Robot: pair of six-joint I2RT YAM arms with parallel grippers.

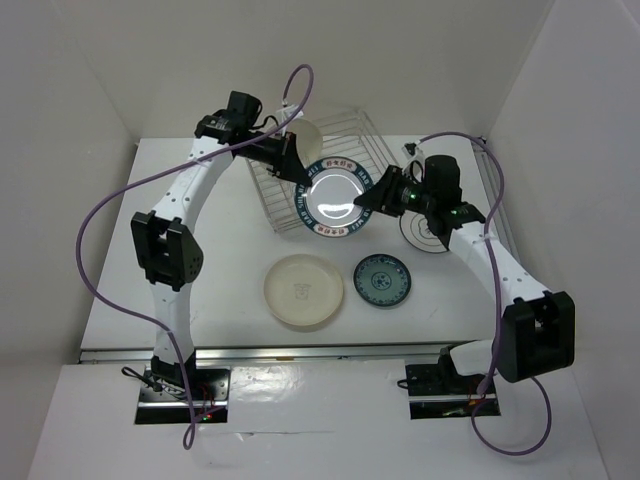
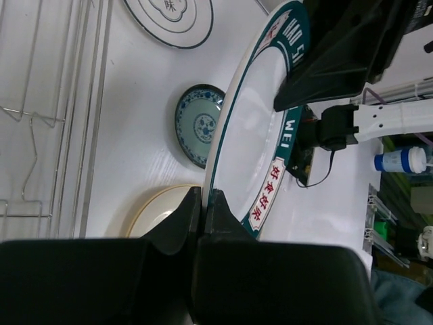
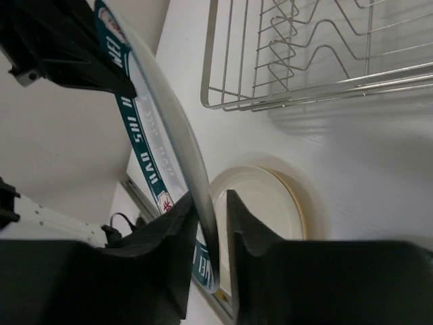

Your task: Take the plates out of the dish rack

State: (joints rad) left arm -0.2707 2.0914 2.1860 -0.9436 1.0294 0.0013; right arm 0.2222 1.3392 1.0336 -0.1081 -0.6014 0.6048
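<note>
A large white plate with a dark green lettered rim hangs in the air over the front edge of the silver wire dish rack. My left gripper is shut on its left rim; the left wrist view shows both fingers pinching the rim. My right gripper straddles the opposite rim, and the right wrist view shows a gap between one finger and the plate. A cream plate stands in the rack behind the left arm.
On the table in front of the rack lie a cream plate and a small blue-patterned plate. A white plate with a thin dark rim lies under my right arm. White walls enclose the table on three sides.
</note>
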